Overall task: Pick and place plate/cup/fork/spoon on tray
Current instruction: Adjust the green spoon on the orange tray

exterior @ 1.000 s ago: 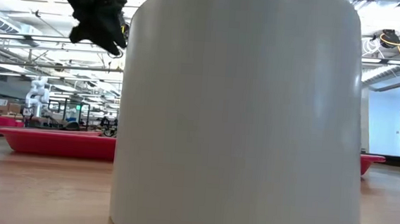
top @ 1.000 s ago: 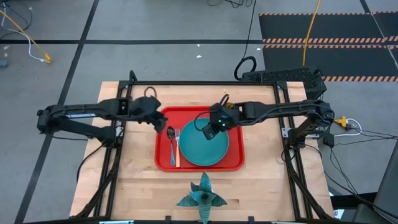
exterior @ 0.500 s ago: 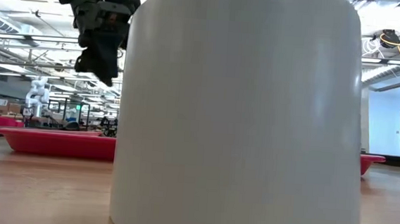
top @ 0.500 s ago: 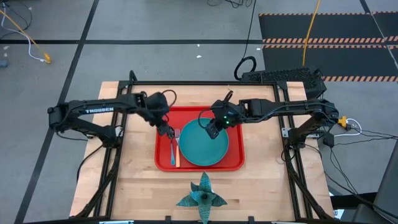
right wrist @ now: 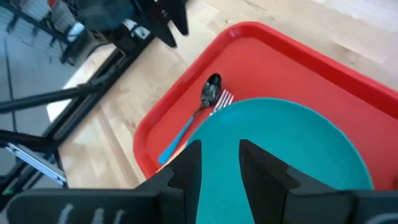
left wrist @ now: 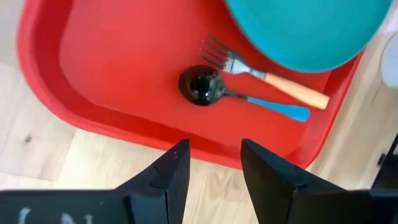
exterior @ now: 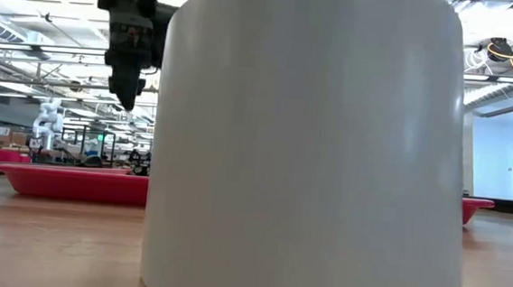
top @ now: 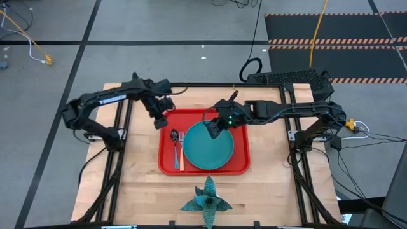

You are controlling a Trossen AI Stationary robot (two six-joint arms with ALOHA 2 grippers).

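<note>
The red tray (top: 166, 170) lies mid-table. On it rest the teal plate (top: 210, 147) and, to its left, the blue-handled spoon (top: 175, 141) and the orange-handled fork (top: 181, 151), side by side. The cup is out of view. My left gripper (top: 160, 122) hangs open above the tray's far-left corner, fingers pointing down; its wrist view shows the spoon (left wrist: 202, 85) and fork (left wrist: 261, 70) beyond the empty fingers (left wrist: 168, 177). My right gripper (top: 212, 131) hovers open over the plate's far part (right wrist: 280, 137), holding nothing.
A teal folded star-shaped object (top: 205, 200) lies near the table's front edge. A wide white cylinder (exterior: 310, 147) stands right in front of the low camera and hides most of that view. Bare wood lies left and right of the tray.
My left gripper swung out over the spoon's bowl, then drew back toward the tray's far-left corner, sinking a little and tipping from a slant until it points steeply down. Its arm swung toward the far edge. Spoon, fork and plate have not moved.
</note>
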